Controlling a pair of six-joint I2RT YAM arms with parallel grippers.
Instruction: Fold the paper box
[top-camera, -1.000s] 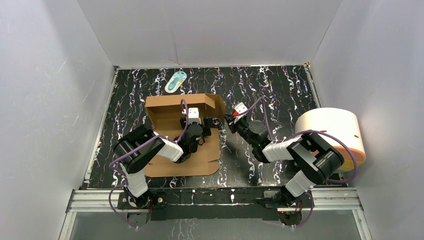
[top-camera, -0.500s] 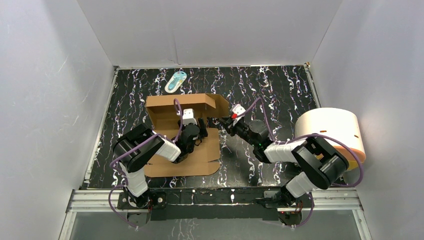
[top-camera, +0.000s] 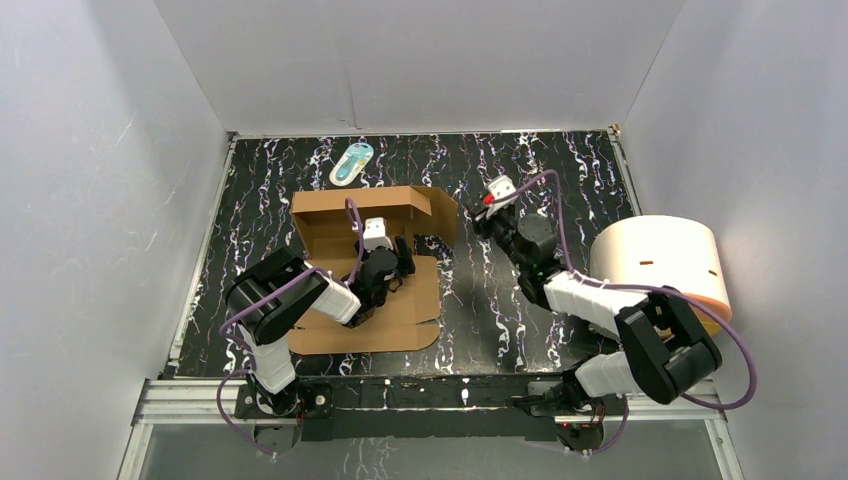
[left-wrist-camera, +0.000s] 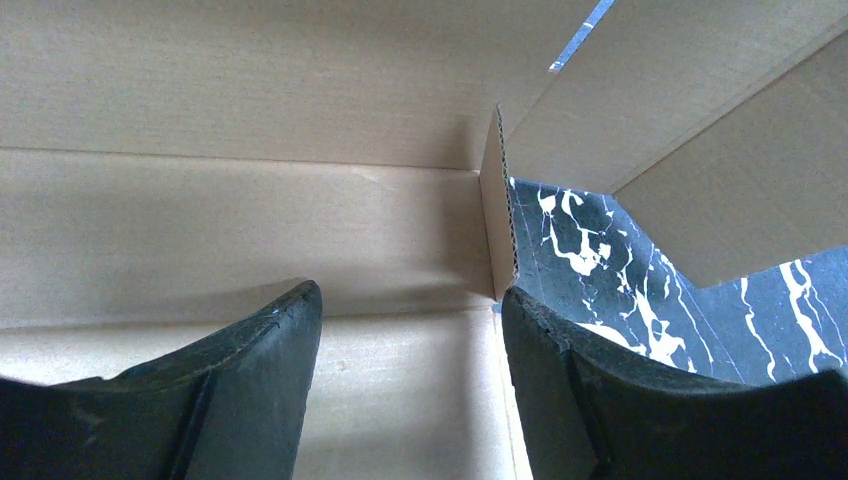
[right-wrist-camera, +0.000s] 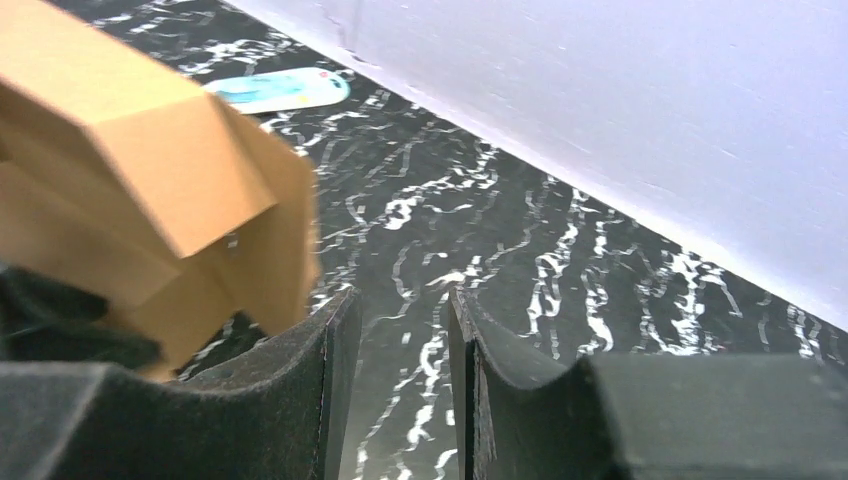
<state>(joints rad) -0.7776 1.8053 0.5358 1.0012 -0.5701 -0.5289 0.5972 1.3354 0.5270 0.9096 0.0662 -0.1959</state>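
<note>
The paper box is brown corrugated cardboard lying left of centre, its back wall and right side flap raised. My left gripper is open and empty, low over the box floor at its right edge. In the left wrist view the fingers straddle bare cardboard, with the side flap's cut edge just ahead. My right gripper hovers just right of the box's raised corner, apart from it. In the right wrist view its jaws stand a narrow gap apart with nothing between; the box flap is at the left.
A small white-and-blue oval item lies behind the box near the back wall; it also shows in the right wrist view. A cream cylinder with an orange base stands at the right. White walls enclose the black marbled table.
My right gripper has pulled away from the box's right flap, moving right and toward the back. The left gripper has shifted slightly and stays over the box floor.
</note>
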